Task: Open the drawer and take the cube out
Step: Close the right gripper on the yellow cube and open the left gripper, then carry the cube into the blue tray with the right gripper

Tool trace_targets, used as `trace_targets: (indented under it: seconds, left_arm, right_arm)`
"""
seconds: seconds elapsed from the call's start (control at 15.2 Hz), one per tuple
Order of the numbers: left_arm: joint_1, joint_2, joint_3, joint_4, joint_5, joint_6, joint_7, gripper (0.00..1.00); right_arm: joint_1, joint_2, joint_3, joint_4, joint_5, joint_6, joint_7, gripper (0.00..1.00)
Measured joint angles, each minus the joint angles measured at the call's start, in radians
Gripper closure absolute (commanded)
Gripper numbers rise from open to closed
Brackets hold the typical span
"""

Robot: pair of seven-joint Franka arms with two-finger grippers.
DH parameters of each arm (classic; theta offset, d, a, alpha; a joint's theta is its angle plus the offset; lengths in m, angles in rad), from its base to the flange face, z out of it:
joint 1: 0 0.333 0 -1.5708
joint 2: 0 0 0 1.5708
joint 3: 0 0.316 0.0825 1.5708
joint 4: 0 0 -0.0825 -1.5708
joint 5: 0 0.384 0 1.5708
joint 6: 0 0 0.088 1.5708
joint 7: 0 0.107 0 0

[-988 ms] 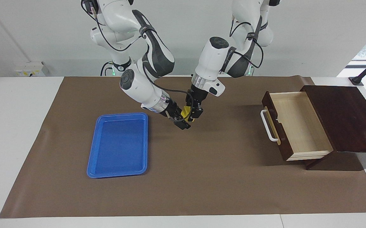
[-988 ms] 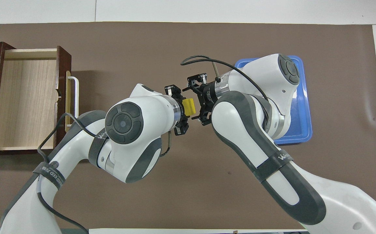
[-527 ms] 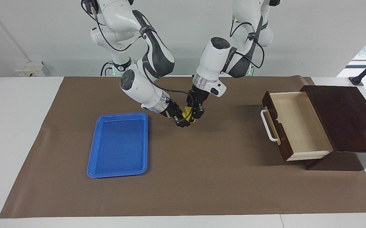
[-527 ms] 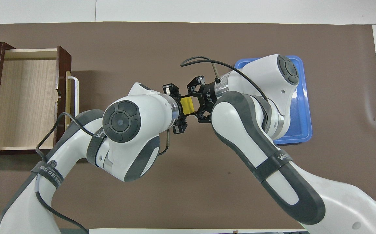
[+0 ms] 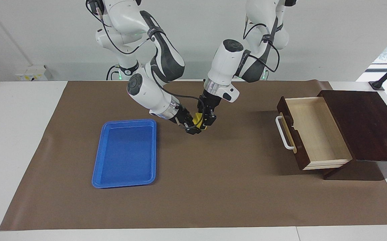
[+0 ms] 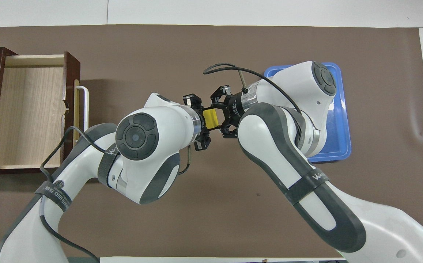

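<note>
The small yellow cube [image 5: 198,117] [image 6: 210,117] is held in the air over the brown mat, between the two grippers. My left gripper [image 5: 204,120] [image 6: 204,120] points down and is shut on it. My right gripper [image 5: 193,126] [image 6: 217,117] meets the cube from the blue tray's side and is right against it. The dark brown drawer [image 5: 313,132] [image 6: 28,109] stands pulled open at the left arm's end of the table. Its pale wooden inside is bare, and its white bar handle [image 5: 283,133] faces the middle of the table.
A blue plastic tray [image 5: 126,152] [image 6: 342,120] lies on the mat toward the right arm's end; nothing is in it. The right arm's elbow hangs over part of it in the overhead view. The dark cabinet top [image 5: 364,124] stands beside the open drawer.
My right gripper moved in from beside the cube until it was against it, and both grippers stayed at about the same height. Over the last half second nothing visibly moved.
</note>
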Motion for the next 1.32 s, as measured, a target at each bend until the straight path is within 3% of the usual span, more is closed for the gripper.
trace_targets:
  seconds: [0.07,0.59,0.86,1.32]
  left_arm:
    - [0.000,0.000,0.000,0.000,0.000,-0.004,0.000,0.00]
    - [0.023,-0.006,0.015,0.004,0.024,-0.139,0.001,0.00]
    - [0.191,-0.009,0.024,0.005,0.082,-0.234,0.076,0.00]
    - [0.464,-0.009,0.028,0.004,0.158,-0.256,0.526,0.00]
  right_arm:
    - [0.000,0.000,0.000,0.000,0.000,0.000,0.000,1.00]
    - [-0.017,0.000,-0.008,0.003,0.000,0.000,0.000,1.00]
    - [-0.110,0.000,-0.009,0.007,0.030,-0.040,0.002,1.00]
    - [-0.343,0.017,-0.012,0.013,0.047,-0.191,-0.045,1.00]
